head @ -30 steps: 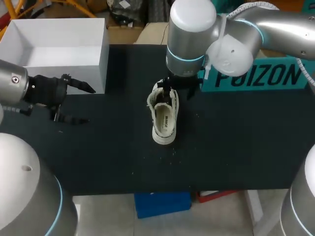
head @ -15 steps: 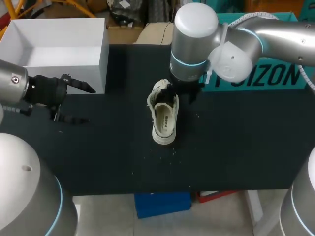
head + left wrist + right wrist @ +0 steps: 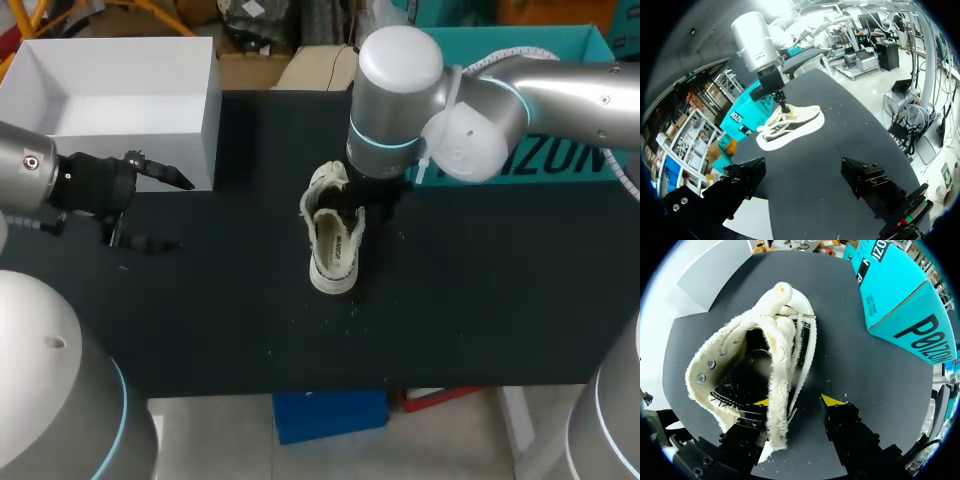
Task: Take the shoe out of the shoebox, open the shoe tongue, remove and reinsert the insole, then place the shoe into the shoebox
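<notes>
A cream shoe (image 3: 330,245) with a fleecy collar stands on the black table (image 3: 480,300) near its middle. My right gripper (image 3: 352,205) is down at the shoe's far end. In the right wrist view the shoe (image 3: 765,340) shows one side wall between the right gripper (image 3: 796,401) fingers. One yellow tip is inside the shoe and the other is outside, with a strip of table between it and the wall. My left gripper (image 3: 178,213) hangs wide open beside the white shoebox (image 3: 205,140), holding nothing. The left gripper (image 3: 805,175) looks out at the shoe (image 3: 790,125).
The open white shoebox stands at the table's far left corner. A teal box (image 3: 560,150) lies at the far right behind my right arm and shows as the teal box (image 3: 900,295) beyond the shoe. White crumbs dot the table near the shoe.
My right arm has shifted slightly toward the shoe and lowered onto its far end, and its fingers have drawn closer together. My left arm and gripper have stayed still.
</notes>
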Robot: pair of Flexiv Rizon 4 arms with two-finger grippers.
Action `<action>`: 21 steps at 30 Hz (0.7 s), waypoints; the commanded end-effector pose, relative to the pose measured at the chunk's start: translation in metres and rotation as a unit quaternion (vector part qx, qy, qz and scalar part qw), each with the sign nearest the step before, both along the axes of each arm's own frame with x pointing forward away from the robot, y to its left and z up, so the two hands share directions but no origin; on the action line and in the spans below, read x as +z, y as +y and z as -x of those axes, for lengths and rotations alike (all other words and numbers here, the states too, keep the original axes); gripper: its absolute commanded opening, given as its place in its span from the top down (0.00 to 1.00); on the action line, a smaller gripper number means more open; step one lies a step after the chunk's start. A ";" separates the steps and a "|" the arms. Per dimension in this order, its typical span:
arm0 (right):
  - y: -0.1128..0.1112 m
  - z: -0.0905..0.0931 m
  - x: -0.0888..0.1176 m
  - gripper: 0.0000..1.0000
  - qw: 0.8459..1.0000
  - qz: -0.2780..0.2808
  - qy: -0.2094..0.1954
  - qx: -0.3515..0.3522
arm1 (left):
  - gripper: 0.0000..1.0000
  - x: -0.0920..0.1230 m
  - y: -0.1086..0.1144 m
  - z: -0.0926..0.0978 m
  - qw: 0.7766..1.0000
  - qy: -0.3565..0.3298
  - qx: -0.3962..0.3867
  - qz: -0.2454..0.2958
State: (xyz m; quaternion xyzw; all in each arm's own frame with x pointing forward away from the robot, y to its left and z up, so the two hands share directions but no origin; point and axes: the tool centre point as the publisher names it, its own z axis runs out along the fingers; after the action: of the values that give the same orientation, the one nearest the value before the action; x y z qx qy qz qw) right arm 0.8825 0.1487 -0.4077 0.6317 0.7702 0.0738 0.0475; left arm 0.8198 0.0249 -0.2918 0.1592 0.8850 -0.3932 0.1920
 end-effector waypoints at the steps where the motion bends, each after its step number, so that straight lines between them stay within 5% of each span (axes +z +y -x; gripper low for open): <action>1: 0.007 -0.007 -0.011 0.50 1.000 -0.002 0.006 0.000 | 0.00 -0.001 -0.001 0.000 1.000 -0.002 0.001 0.000; 15: 0.007 -0.015 -0.010 0.58 1.000 0.004 0.012 0.001 | 0.00 -0.001 -0.001 0.000 1.000 -0.002 0.001 0.000; 17: 0.007 -0.015 -0.011 0.68 1.000 0.005 0.015 0.000 | 0.00 -0.001 -0.001 0.000 1.000 -0.002 0.001 0.000; 20: 0.007 -0.015 -0.011 1.00 1.000 0.006 0.020 0.002 | 0.00 -0.001 -0.001 0.000 1.000 -0.002 0.001 0.000; 21: 0.007 -0.015 -0.011 1.00 1.000 0.005 0.021 0.003 | 0.00 -0.001 -0.001 0.000 1.000 -0.002 0.001 0.000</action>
State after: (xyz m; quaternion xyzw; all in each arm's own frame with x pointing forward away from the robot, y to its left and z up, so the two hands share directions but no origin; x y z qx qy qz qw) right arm 0.8946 0.1548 -0.4170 0.6314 0.7723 0.0597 0.0363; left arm 0.8199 0.0249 -0.2918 0.1592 0.8850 -0.3932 0.1920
